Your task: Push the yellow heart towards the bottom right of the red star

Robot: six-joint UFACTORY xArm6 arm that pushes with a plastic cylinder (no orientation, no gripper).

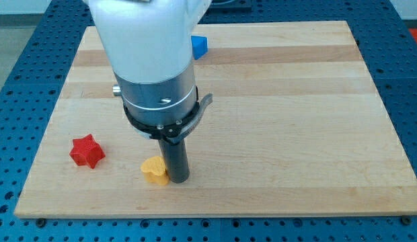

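Observation:
The yellow heart (154, 170) lies near the board's bottom edge, left of centre. The red star (86, 151) lies to its left and slightly higher, about a hundred pixels away. My tip (178, 181) rests on the board right against the yellow heart's right side. The arm's white and grey body rises above it and hides the board behind.
A blue block (199, 46) sits near the view's top, partly hidden by the arm's body. The wooden board (296, 121) lies on a blue perforated table (13, 101). The board's bottom edge is close below the heart.

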